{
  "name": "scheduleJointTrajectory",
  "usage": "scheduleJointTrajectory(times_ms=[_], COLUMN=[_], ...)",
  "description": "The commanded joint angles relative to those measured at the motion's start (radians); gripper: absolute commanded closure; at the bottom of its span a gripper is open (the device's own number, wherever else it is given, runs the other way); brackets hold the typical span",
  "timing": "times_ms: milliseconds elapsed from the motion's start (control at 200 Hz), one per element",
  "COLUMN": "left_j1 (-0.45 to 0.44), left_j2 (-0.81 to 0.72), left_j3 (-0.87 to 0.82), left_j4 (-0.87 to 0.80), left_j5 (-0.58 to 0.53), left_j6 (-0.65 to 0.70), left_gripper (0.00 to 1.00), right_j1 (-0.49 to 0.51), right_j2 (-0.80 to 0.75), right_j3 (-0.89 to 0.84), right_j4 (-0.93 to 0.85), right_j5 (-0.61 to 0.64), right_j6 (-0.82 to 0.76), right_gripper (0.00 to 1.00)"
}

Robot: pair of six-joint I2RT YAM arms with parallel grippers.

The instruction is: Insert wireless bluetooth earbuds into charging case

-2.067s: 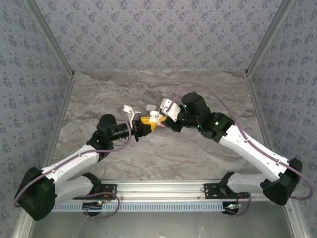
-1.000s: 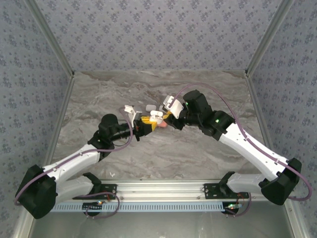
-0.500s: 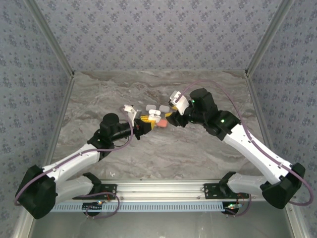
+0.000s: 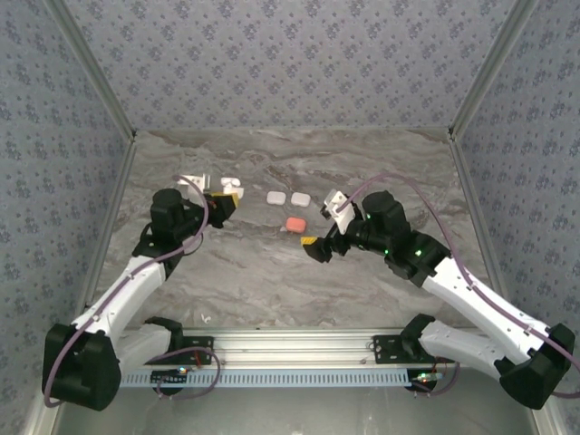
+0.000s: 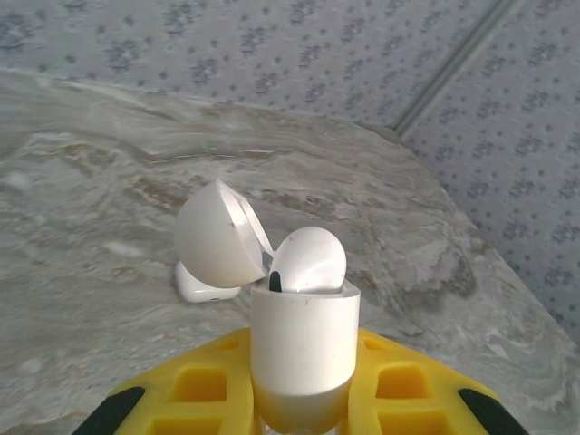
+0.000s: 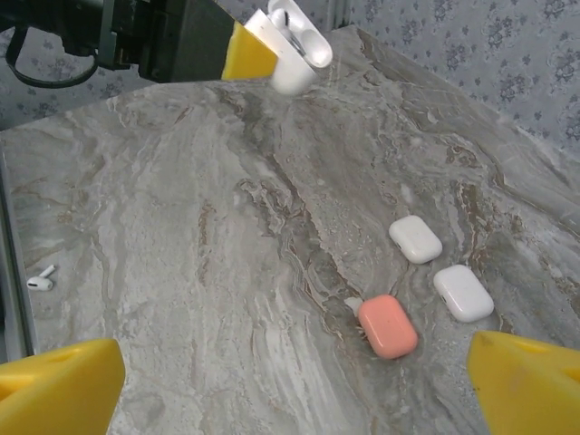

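The table (image 4: 272,290) has a grey marble surface with brown veins. Walls (image 4: 290,63) with blue-grey flower wallpaper stand around it, joined by metal corner posts (image 4: 97,77). An aluminium rail (image 4: 290,342) runs along its near edge.

white arms (image 4: 127,290), black joints (image 4: 168,213), mauve cables (image 4: 391,178), green lights (image 4: 418,254), yellow-fingered claws (image 4: 227,201) (image 4: 317,229).

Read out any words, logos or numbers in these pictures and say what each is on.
None can be read. The open white case in the left gripper is plain, as are the two closed white cases and the pink case on the marble table. The wallpaper carries only a flower pattern.
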Motion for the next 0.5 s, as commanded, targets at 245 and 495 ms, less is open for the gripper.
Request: scheduleJointTrajectory(times_ms=[245, 495], left_j1=[0.072, 0.141], left_j2=[-0.080, -0.066], left_j3=[0.042, 0.099], left_j4=[-0.116, -0.187], left_j5=[0.007, 0.019], left_j6=[0.014, 0.013], left_gripper=[1.00, 1.00], right_j1=[-0.052, 0.069], right_j2=[0.070, 0.183], right_j3=[0.014, -0.054], right_j4=[0.059, 0.234], right_j5=[-0.107, -0.170], right_j6=[0.060, -0.019], right_gripper=[0.00, 0.00])
